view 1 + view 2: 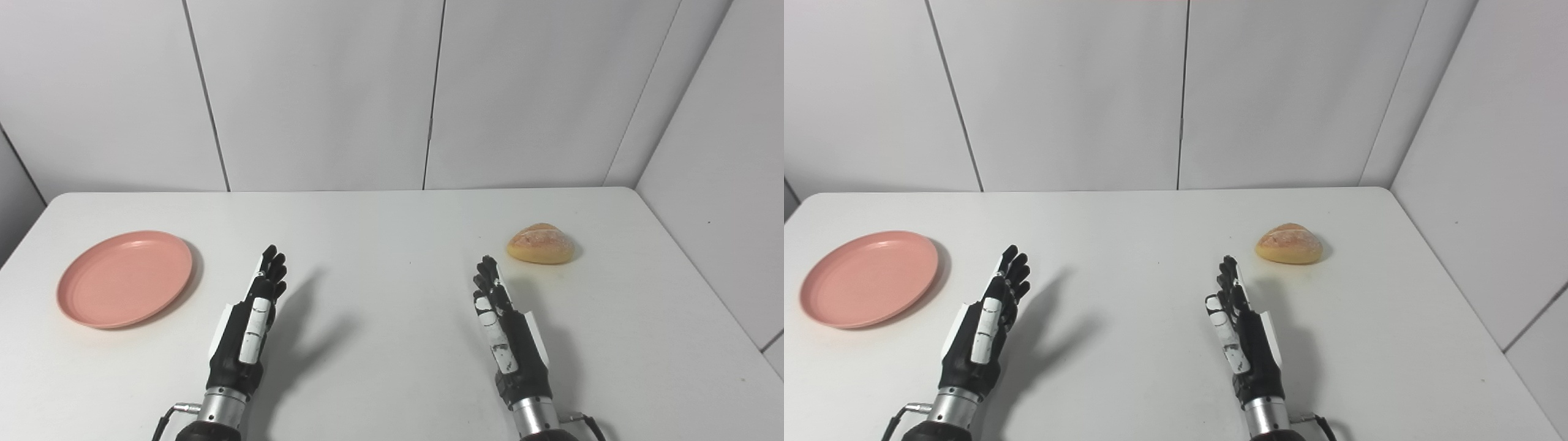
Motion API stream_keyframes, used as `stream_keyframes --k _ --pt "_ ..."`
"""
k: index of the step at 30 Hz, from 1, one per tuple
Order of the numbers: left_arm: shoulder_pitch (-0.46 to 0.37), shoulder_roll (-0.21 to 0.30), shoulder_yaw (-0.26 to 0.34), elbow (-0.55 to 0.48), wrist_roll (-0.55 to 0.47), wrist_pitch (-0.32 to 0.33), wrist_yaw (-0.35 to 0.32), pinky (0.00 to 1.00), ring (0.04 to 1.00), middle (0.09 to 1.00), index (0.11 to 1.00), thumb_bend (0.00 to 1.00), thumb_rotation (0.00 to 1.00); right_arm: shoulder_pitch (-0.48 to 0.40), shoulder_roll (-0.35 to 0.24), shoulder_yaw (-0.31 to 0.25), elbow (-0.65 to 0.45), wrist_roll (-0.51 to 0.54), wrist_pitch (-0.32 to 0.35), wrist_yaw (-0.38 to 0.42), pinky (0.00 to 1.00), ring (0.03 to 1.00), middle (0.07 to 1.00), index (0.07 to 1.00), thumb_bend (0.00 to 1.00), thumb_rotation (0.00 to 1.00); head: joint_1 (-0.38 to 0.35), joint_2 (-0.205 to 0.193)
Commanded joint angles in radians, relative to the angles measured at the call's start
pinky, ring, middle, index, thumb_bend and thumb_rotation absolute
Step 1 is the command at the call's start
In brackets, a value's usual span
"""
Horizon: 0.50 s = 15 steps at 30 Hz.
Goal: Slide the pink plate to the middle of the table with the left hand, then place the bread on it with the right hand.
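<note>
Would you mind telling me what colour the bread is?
The bread is golden yellow with a paler, browner top; the left eye view shows it best.

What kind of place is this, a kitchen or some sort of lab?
Most likely a lab test cell, not a kitchen: a bare white table boxed in by plain white panels, with only a pink plate and a bread roll as props.
</note>
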<state>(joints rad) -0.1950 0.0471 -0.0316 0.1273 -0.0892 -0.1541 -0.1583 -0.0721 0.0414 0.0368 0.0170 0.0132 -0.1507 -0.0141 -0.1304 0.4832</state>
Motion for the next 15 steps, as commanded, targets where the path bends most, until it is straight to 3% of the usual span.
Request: stream_keyframes --k 1,7,15 --pt "-0.028 -0.012 0.003 0.007 -0.016 -0.014 -0.001 1.0 1.0 1.0 1.0 0.66 1.0 -0.03 -0.005 -0.003 -0.014 -0.002 -0.007 0.006 1.0 1.0 1.0 1.0 0.64 0.89 0.007 -0.001" --pt "-0.027 -0.024 0.004 0.008 -0.016 -0.007 0.009 1.0 1.0 1.0 1.0 0.65 1.0 -0.024 -0.026 0.0 0.0 -0.007 -0.038 0.015 1.0 1.0 1.0 1.0 0.64 0.88 0.037 -0.011" --pt "-0.002 -0.034 -0.001 -0.012 -0.022 -0.016 0.006 1.0 1.0 1.0 1.0 0.65 1.0 -0.01 -0.019 -0.006 -0.017 0.02 -0.019 0.013 1.0 1.0 1.0 1.0 0.65 0.86 0.03 -0.011"
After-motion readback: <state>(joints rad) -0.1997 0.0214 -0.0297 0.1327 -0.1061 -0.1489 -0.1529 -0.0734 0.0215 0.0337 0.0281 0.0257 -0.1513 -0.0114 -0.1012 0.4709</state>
